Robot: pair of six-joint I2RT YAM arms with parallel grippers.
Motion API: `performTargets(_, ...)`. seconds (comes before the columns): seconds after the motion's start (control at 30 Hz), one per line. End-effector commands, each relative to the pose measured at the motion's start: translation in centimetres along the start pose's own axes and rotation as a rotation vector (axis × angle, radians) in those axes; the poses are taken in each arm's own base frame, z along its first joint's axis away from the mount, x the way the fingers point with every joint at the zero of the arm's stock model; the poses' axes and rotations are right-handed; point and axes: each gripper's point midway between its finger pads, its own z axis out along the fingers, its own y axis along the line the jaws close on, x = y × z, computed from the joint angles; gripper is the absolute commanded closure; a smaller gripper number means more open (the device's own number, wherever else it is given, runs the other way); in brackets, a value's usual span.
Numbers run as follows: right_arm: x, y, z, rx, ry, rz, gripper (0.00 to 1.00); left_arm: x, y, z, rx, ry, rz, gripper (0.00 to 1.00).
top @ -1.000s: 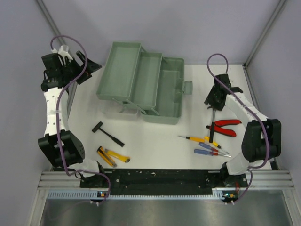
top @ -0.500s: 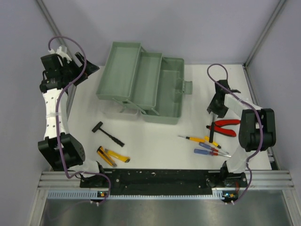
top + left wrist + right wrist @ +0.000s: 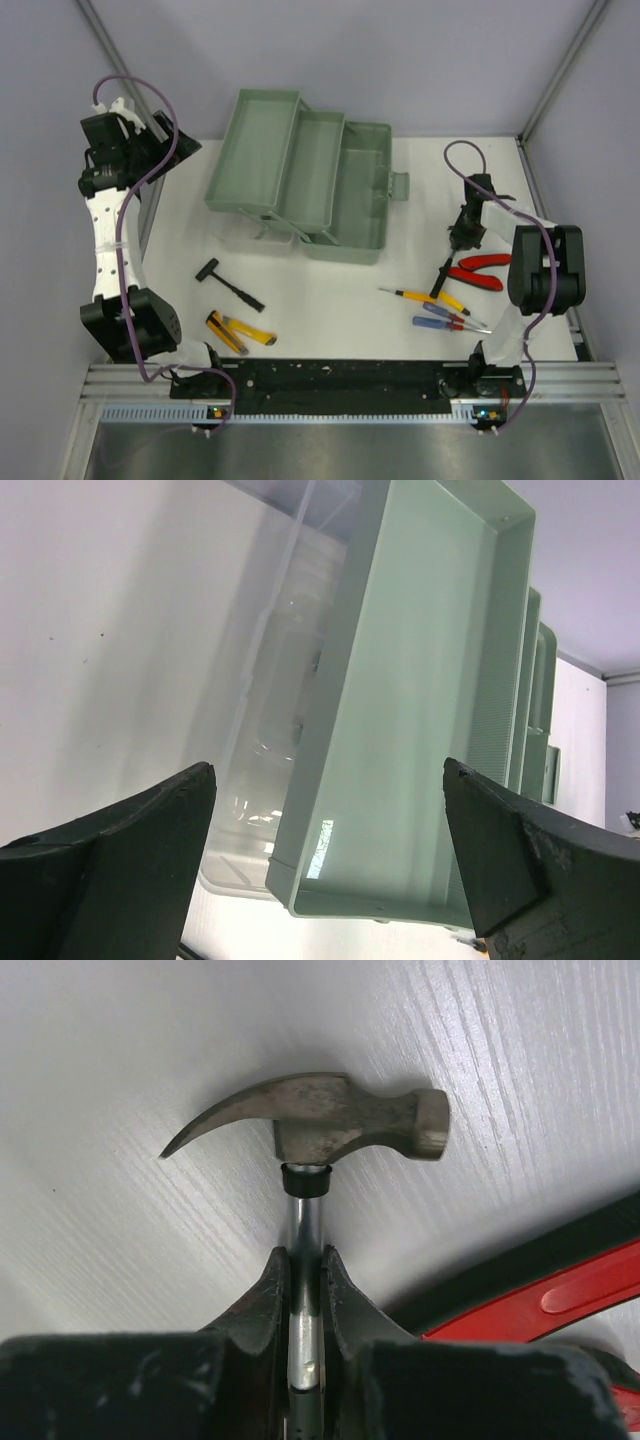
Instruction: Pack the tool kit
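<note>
White worktop carries the sage-green plastic toolbox at the back, trays fanned open. My right fingers are clenched on the steel shaft of the small claw hammer, just under its head, beside the red-handled pliers. My left fingers hang spread near the box. Grasping is the step in hand; next, I judge, a lift and carry leftward into a tray. No writing is readable.

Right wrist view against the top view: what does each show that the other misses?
Only the right wrist: the head of the claw hammer, and the right gripper shut on its steel shaft. Only the top: the toolbox, black hammer, yellow utility knives and screwdrivers. Both: the red pliers beside the gripped hammer.
</note>
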Motion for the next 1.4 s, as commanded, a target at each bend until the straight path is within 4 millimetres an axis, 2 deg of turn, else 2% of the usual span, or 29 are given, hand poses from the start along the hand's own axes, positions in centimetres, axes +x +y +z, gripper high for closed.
performTargets(0.0, -0.3, 1.1, 0.4, -0.048, 0.004, -0.004, 1.00, -1.9, -1.3, -2.0, 0.015, -0.074, 0.049, 0.02)
performTargets(0.1, -1.7, 1.7, -1.3, -0.085, -0.047, -0.009, 1.00, -2.0, -1.4, -2.1, 0.019, -0.079, 0.050, 0.02)
performTargets(0.2, -3.8, 2.8, -4.4, -0.144, -0.131, -0.013, 1.00, -2.5, -0.9, -2.6, -0.022, -0.103, 0.065, 0.03)
performTargets(0.37, -8.2, 6.3, -12.3, -0.315, -0.319, -0.010, 1.00, -2.9, -0.3, -3.3, -0.065, -0.133, 0.070, 0.04)
performTargets(0.53, -10.7, 12.8, -19.9, -0.542, -0.454, -0.090, 1.00, -2.4, -0.1, -3.2, -0.065, -0.123, 0.052, 0.05)
performTargets(0.6, -11.0, 15.8, -21.8, -0.626, -0.492, -0.126, 1.00, -2.1, 0.0, -3.1, -0.063, -0.119, 0.044, 0.06)
performTargets(0.67, -10.5, 19.2, -23.3, -0.712, -0.512, -0.154, 1.00, -1.8, -0.1, -3.1, -0.056, -0.112, 0.035, 0.07)
performTargets(0.8, -9.3, 25.1, -23.8, -0.836, -0.498, -0.169, 1.00, -1.0, -0.4, -2.9, -0.030, -0.085, 0.007, 0.09)
performTargets(0.93, -8.9, 29.1, -22.3, -0.939, -0.427, -0.079, 1.00, -0.2, -1.0, -3.2, 0.002, -0.062, -0.012, 0.09)
performTargets(1.13, -8.2, 33.0, -19.0, -1.026, -0.325, -0.074, 1.00, 0.7, -1.3, -3.5, 0.023, -0.048, -0.027, 0.10)
performTargets(1.17, -7.9, 33.5, -17.9, -1.018, -0.301, -0.086, 1.00, 0.7, -1.4, -3.6, 0.027, -0.048, -0.029, 0.10)
performTargets(1.23, -7.3, 34.0, -15.4, -0.986, -0.257, -0.085, 1.00, 0.9, -1.8, -3.6, 0.045, -0.040, -0.042, 0.11)
performTargets(1.37, -5.9, 35.1, -12.6, -0.938, -0.219, -0.098, 1.00, 1.3, -2.5, -3.3, 0.095, -0.027, -0.072, 0.11)
